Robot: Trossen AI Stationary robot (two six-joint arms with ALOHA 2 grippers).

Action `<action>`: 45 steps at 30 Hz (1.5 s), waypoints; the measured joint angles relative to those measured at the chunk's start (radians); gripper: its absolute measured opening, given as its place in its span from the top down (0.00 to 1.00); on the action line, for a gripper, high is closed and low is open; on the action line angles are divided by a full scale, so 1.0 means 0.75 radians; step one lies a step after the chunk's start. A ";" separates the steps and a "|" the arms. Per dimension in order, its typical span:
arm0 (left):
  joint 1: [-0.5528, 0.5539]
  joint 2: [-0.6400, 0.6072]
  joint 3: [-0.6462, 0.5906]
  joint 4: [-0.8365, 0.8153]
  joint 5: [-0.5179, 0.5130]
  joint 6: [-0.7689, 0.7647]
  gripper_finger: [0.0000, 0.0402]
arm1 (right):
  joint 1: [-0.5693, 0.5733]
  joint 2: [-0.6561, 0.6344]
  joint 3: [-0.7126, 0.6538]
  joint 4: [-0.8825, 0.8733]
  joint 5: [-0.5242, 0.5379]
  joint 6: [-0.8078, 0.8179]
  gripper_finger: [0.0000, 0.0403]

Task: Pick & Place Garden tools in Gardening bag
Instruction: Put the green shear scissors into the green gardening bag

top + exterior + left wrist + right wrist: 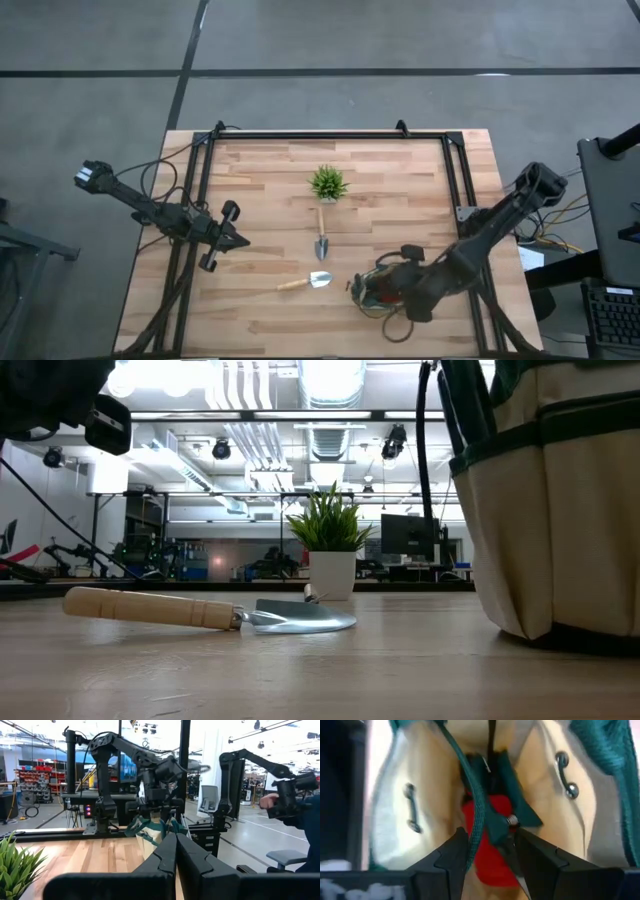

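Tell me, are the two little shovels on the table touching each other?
Apart. The high view shows bare wood between the trowel nearer the potted plant and the trowel lying crosswise below it.

Two wooden-handled trowels [305, 283] [322, 238] flat mid-table; tan bag [385, 290] upright, red tool [487, 842] inside.

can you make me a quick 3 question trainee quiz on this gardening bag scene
1. True or false: both trowels already lie inside the gardening bag.
2. Which gripper is over the bag's mouth? A) left gripper B) right gripper
3. What stands at the far end of the trowel nearer the table's middle?

Key
1. False: that trowel and the other trowel lie on the table.
2. B: the right gripper is open above a red item in the bag; the left gripper waits shut at the left.
3. The potted plant.
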 joint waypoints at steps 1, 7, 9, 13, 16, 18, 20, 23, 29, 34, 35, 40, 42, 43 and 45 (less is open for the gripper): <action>0.000 0.000 0.000 0.000 0.000 0.000 0.97 | -0.005 0.036 0.043 -0.061 0.001 -0.001 0.62; 0.000 0.000 0.000 0.000 0.000 0.000 0.97 | -0.064 0.235 0.200 -0.202 -0.096 -0.076 0.67; 0.000 0.000 0.000 0.000 0.000 0.000 0.97 | -0.085 0.289 0.240 -0.206 -0.136 -0.119 0.70; 0.000 0.000 0.000 0.000 0.000 0.000 0.97 | -0.101 0.354 0.322 -0.268 -0.148 -0.188 0.81; 0.000 0.000 0.000 0.000 0.000 0.000 0.97 | -0.101 0.363 0.363 -0.300 -0.133 -0.241 0.94; 0.000 0.001 0.000 0.000 0.000 0.000 0.97 | -0.100 0.352 0.380 -0.305 -0.113 -0.250 0.96; 0.000 0.002 0.000 0.000 0.000 0.000 0.97 | -0.096 0.327 0.397 -0.307 -0.089 -0.249 0.97; 0.000 0.004 0.000 0.000 0.000 0.000 0.97 | -0.081 0.277 0.414 -0.323 -0.034 -0.249 0.97; 0.000 0.004 0.000 0.000 0.000 0.001 0.97 | -0.033 0.147 0.405 -0.327 0.085 -0.228 0.98; 0.000 0.004 0.000 0.000 0.000 0.000 0.97 | 0.013 0.072 0.393 -0.327 0.181 -0.190 0.98; 0.000 0.004 0.000 0.000 0.000 0.000 0.97 | 0.020 0.061 0.393 -0.331 0.194 -0.182 0.98; 0.000 0.004 0.000 0.000 0.000 0.000 0.97 | 0.056 0.039 0.392 -0.326 0.177 -0.132 0.98; 0.000 0.004 0.000 0.000 0.000 0.000 0.97 | 0.079 0.038 0.392 -0.279 0.146 -0.109 0.98; 0.000 0.004 0.000 0.000 0.000 0.000 0.97 | 0.094 0.038 0.391 -0.247 0.138 -0.103 0.98; 0.000 0.004 0.000 0.000 0.000 0.000 0.97 | 0.118 0.038 0.391 -0.172 0.117 -0.110 0.98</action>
